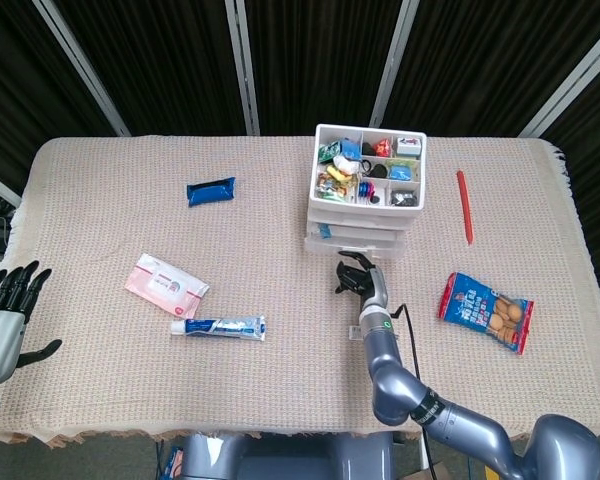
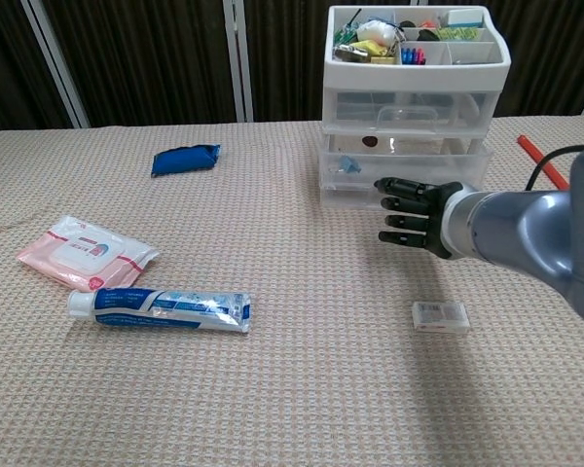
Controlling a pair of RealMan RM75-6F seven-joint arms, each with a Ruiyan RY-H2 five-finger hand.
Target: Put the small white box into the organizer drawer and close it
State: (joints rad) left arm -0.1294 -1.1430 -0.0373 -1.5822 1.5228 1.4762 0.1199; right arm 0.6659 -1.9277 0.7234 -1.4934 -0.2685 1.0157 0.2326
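Drawer being opened; box not yet stowed.

The right hand [image 2: 414, 216] sits at the front of the organizer [image 2: 409, 126], fingers [image 2: 391, 209] curled toward the middle drawer [image 2: 355, 195]; whether they actually hook its front cannot be told, and nothing else is in the hand. The middle drawer appears slightly drawn out in the head view. The white box [image 2: 440, 316] lies on the tabletop [image 2: 273, 389], well short of the organizer and untouched. The left hand [image 1: 5, 310] is held above the tabletop's edge, fingers apart and empty. Judged remaining: finish opening the drawer, pick up the box, place it inside, close the drawer.
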